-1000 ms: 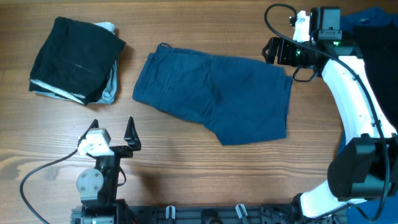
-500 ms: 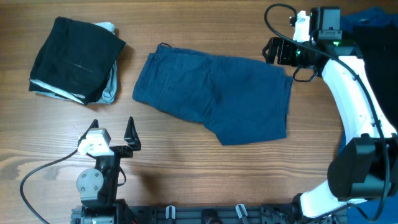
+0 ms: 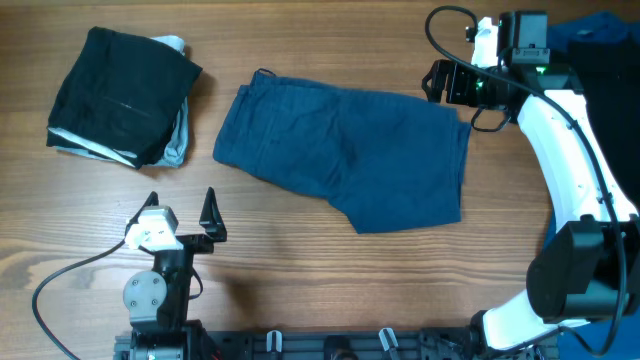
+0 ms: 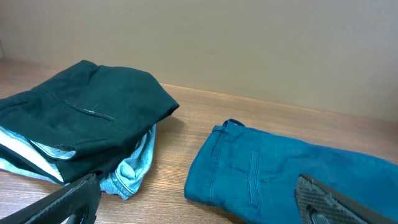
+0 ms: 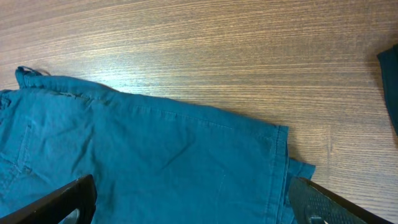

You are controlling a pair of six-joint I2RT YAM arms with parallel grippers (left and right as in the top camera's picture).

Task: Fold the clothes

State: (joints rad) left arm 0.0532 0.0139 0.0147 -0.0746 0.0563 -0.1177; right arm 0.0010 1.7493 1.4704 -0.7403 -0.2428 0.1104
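Note:
Teal blue shorts [image 3: 350,150] lie flat, folded in half, in the middle of the table; they also show in the left wrist view [image 4: 292,177] and the right wrist view [image 5: 143,162]. A folded stack with a black garment [image 3: 120,90] over a pale blue one [image 3: 178,140] sits at the far left, and shows in the left wrist view [image 4: 81,118]. My left gripper [image 3: 182,212] is open and empty near the front edge, short of the shorts. My right gripper [image 3: 440,82] is open above the shorts' back right corner.
A dark garment [image 3: 610,60] and a bright blue one [image 3: 600,22] lie at the table's far right edge, behind the right arm. Bare wood [image 3: 330,280] lies in front of the shorts.

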